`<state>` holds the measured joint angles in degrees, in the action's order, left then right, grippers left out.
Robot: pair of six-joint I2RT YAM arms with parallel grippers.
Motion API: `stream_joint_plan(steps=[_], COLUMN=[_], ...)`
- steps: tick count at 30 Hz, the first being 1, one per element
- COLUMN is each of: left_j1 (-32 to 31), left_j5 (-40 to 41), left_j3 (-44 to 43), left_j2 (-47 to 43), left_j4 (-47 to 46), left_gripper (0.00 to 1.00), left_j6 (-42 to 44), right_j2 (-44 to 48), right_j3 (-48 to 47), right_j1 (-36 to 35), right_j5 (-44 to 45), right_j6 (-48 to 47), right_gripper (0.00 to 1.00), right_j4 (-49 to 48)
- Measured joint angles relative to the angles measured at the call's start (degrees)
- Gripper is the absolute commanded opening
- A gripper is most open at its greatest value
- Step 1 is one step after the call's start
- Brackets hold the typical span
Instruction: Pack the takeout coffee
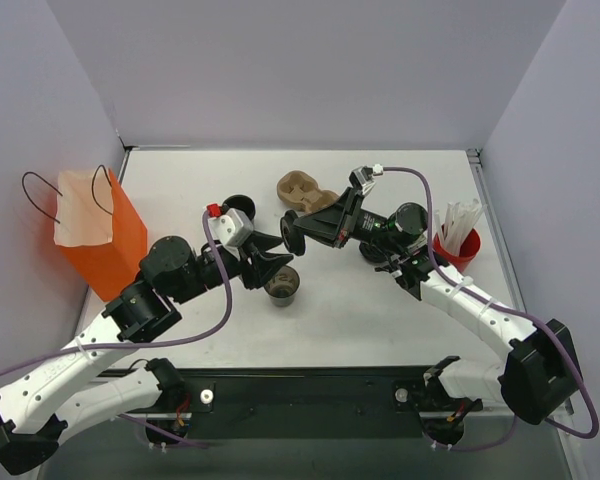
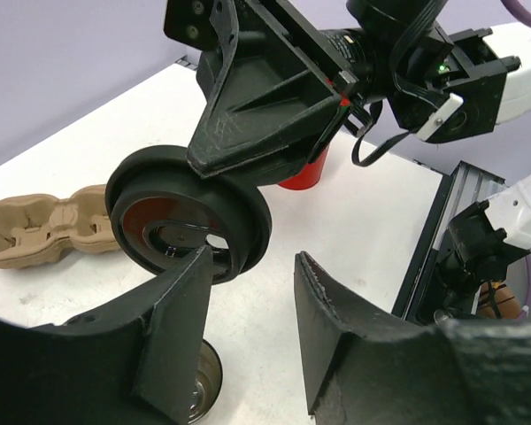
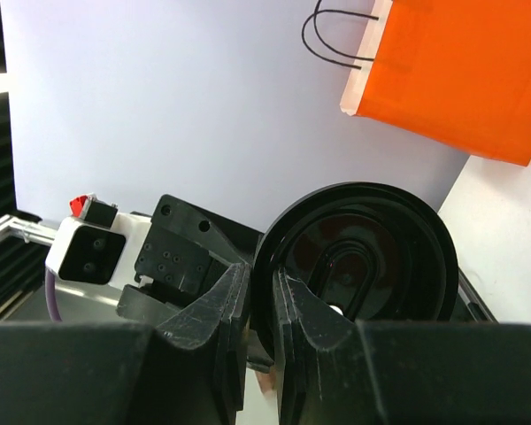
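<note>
Top external view: right hand (image 1: pixel 289 236) pinches the black lid (image 3: pixel 363 257), left hand (image 1: pixel 268 257) half-open and empty, centre-frame cup (image 1: pixel 282 285) unlidded, not yet bagged.

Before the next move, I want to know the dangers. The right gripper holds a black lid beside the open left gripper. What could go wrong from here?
1. The right gripper pinches the black lid only by its rim, so it may twist or slip out.
2. The open left gripper stands very close; the two could collide.
3. The uncovered cup stands just below; a knock might tip it.
</note>
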<state>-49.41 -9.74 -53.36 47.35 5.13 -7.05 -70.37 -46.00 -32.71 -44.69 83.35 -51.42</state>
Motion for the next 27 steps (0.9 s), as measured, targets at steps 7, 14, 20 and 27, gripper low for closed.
stream_joint_plan(steps=[7, 14, 20, 27], left_j1=[-0.02, -0.02, -0.02, -0.04], left_j5=[1.25, 2.54, 1.95, 0.59], left_j3=[0.17, 0.76, 1.25, 3.56], left_j2=[1.57, 1.66, 2.73, 2.95], left_j4=[-1.05, -2.8, -5.22, -6.78], left_gripper=[0.5, 0.53, 0.5, 0.46], left_j6=[-0.5, -0.83, -1.18, -2.45], right_j2=[0.09, 0.85, 0.85, 0.85], right_j3=[0.61, 1.2, 1.53, 1.97], right_j1=[0.0, 0.0, 0.0, 0.0], right_j5=[1.64, 2.29, 2.36, 2.43], right_j6=[1.03, 1.75, 2.43, 3.82], right_gripper=[0.07, 0.07, 0.07, 0.07], right_j4=[0.09, 0.02, -0.48, -2.01])
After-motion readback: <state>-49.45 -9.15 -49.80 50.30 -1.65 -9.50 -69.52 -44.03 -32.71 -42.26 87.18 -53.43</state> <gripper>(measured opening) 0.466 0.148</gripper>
